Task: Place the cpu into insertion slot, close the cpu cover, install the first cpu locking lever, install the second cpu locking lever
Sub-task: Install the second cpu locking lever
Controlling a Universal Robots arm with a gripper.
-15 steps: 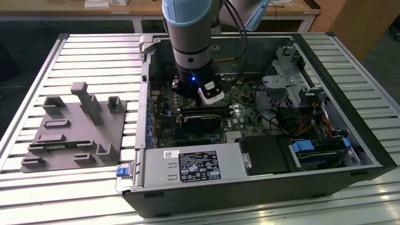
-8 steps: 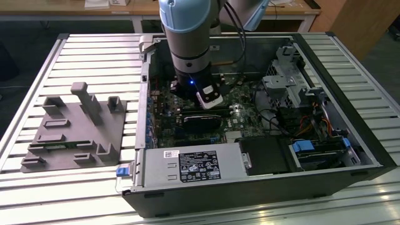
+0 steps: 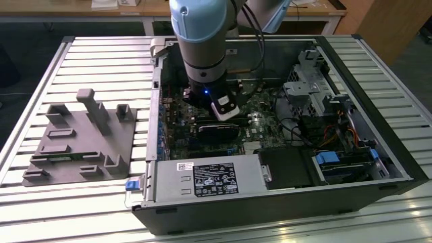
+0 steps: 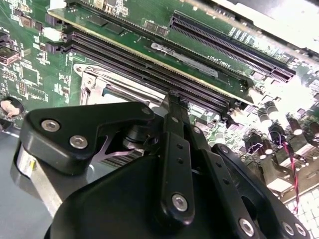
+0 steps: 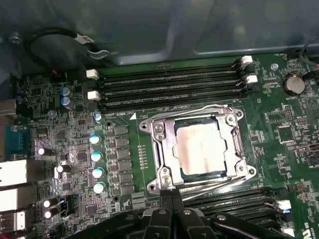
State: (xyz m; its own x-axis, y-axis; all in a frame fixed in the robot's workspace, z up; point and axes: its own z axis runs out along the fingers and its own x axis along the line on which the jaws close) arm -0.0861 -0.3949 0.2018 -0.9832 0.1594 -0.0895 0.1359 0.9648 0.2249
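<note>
In the first wrist view the cpu (image 5: 199, 147) lies pale and silver in the insertion slot (image 5: 209, 174) on the green board. The cpu cover (image 5: 166, 149), a silver frame, is folded flat around it. One thin wire lever (image 5: 189, 110) runs along the side by the long memory slots, and another wire lever (image 5: 219, 182) runs along the opposite side. My gripper (image 5: 172, 193) is shut, its black tips at the socket's edge beside that second lever; contact is unclear. In the second wrist view the gripper (image 4: 172, 97) is shut over a corner of the cover (image 4: 94, 82).
In the exterior view the arm (image 3: 202, 61) reaches down into the open computer case (image 3: 378, 167). A memory module and a power supply (image 3: 202, 179) sit close by. Cables and drive bays (image 3: 317, 96) fill the exterior view's right. A grey fixture (image 3: 81, 142) lies outside the case.
</note>
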